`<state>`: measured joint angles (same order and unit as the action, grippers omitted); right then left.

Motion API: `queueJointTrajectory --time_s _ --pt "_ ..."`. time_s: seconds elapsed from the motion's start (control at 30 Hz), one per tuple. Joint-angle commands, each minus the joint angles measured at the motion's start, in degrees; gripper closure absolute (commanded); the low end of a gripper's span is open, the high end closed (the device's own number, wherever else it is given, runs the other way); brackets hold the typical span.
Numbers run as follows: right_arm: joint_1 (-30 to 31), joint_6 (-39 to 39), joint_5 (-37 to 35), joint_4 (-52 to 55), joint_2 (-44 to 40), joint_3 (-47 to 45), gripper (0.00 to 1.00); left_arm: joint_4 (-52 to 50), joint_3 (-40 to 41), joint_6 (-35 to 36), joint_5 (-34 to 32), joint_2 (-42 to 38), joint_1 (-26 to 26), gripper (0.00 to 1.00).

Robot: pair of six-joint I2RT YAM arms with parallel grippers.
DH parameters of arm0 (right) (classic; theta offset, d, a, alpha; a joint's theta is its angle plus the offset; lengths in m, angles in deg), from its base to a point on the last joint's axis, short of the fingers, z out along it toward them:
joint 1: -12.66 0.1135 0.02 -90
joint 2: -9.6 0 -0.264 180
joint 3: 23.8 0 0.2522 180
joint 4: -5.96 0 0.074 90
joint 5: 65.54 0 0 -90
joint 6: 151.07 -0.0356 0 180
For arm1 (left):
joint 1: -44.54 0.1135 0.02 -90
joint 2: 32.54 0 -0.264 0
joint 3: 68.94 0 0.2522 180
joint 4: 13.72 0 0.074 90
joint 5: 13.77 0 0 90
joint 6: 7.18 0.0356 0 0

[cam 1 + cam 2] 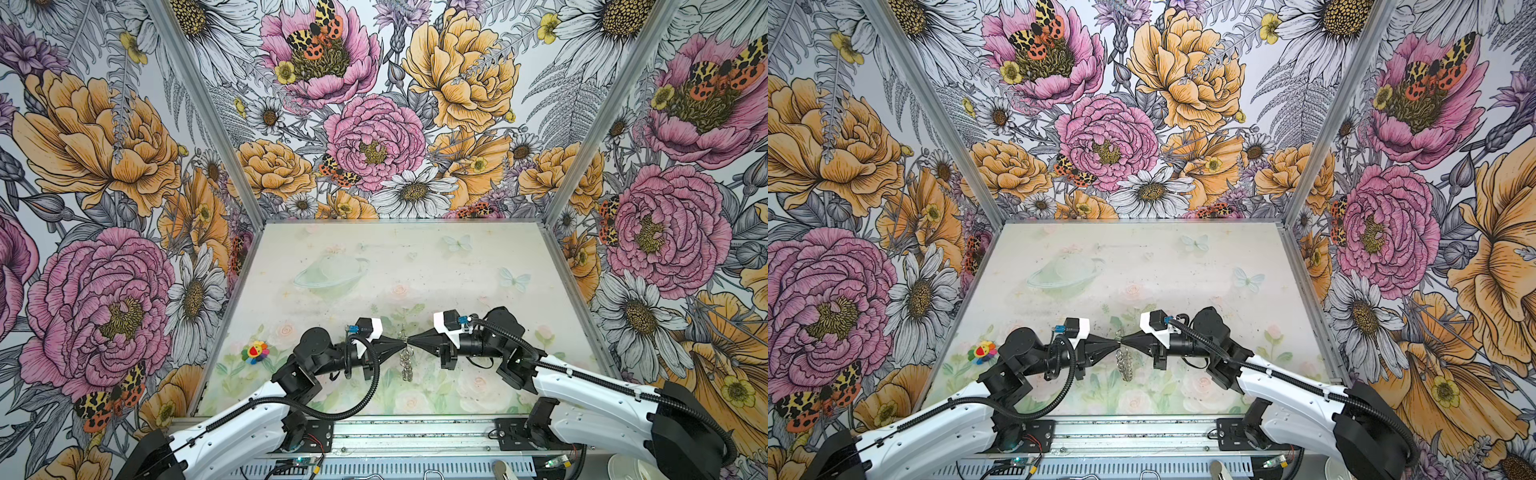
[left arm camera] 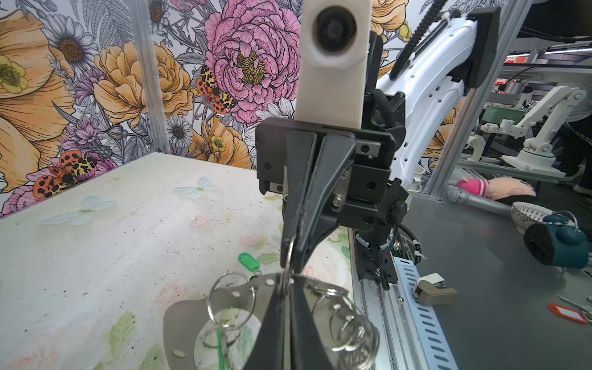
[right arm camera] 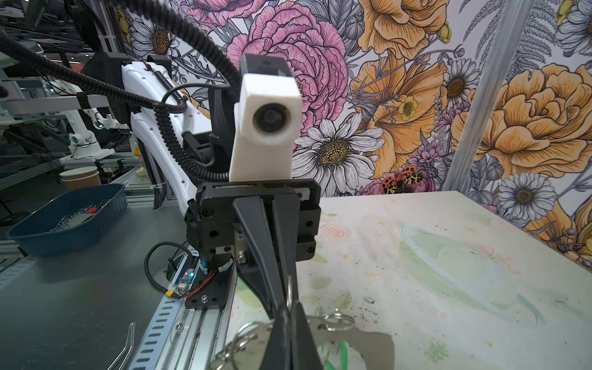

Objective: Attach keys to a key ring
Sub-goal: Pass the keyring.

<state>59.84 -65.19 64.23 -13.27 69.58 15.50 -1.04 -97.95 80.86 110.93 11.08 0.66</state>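
Top views: both arms reach in from the near edge of the bench (image 1: 415,257) and meet tip to tip over its middle.
Flower toy (image 1: 255,352): rainbow-coloured, lying on the bench at the far left, well apart from the arms.
Left hand (image 1: 402,341): fingers pressed together to a narrow point, pinching a silver wire ring on the rim of the key ring; the left wrist view shows the tips (image 2: 286,288) right at the plate's edge.
Key ring (image 1: 406,361): held between the two hands and hanging down from the pinch, seen edge-on in both top views. The left wrist view shows its flat grey plate (image 2: 189,320), with punched holes and wire rings lining the rim.
Right hand (image 1: 410,341): fingers closed tight, nipping the same wire ring from the opposite side, its tips just beside the left hand's.
Hanging green tag (image 2: 219,336): strung on a wire ring of the plate and dangling in the plate's opening; it also shows in the right wrist view (image 3: 342,349). Its key cannot be made out.
Loose green tag (image 2: 246,259): flat on the bench beyond the plate, apart from both hands. The small metal piece at its end is too small to tell.
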Motion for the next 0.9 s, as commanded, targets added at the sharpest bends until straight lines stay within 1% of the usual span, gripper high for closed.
queueJointTrajectory --time_s 0.0,0.1,0.2,0.37,0.47,0.6,0.63,0.67,0.77,0.87 --pt "0.4 -0.7 1.3 -3.5 0.6 -0.1 1.00 2.2 -0.5 -1.0 1.9 -0.3 0.6 0.92" --pt "0.5 -0.2 0.6 -3.3 0.5 -0.6 1.00 2.1 -0.1 -1.1 1.6 -0.8 0.6 0.88" --pt "0.5 -0.3 0.6 -3.2 0.6 -0.5 1.00 2.3 0.0 -1.4 1.5 -1.4 0.5 0.88" --pt "0.8 -0.7 0.9 -4.1 1.2 -0.7 1.00 2.6 0.0 -1.4 1.9 -1.2 0.5 0.94" --pt "1.0 -0.9 0.6 -4.3 1.3 -0.6 1.00 2.5 -0.1 -1.3 2.3 -0.9 0.5 0.99" --pt "1.0 -0.1 -0.3 -2.8 0.8 -0.5 1.00 0.3 -0.5 0.0 1.0 -0.8 -0.3 1.00" --pt "1.0 0.5 -1.0 -1.5 0.4 -0.5 1.00 -1.2 -0.9 0.9 -0.2 -0.8 -0.7 1.00" --pt "1.0 1.8 -2.0 1.1 -0.6 -0.3 0.97 -3.7 -1.5 2.0 -1.9 -0.7 -1.4 1.00" --pt "1.0 8.0 -6.1 15.4 -4.5 2.2 0.87 -11.8 -4.1 6.6 -8.2 0.6 -4.3 1.00" --pt "1.0 14.1 -9.9 28.6 -7.2 4.9 0.86 -16.4 -5.8 9.8 -12.3 2.7 -6.4 1.00"
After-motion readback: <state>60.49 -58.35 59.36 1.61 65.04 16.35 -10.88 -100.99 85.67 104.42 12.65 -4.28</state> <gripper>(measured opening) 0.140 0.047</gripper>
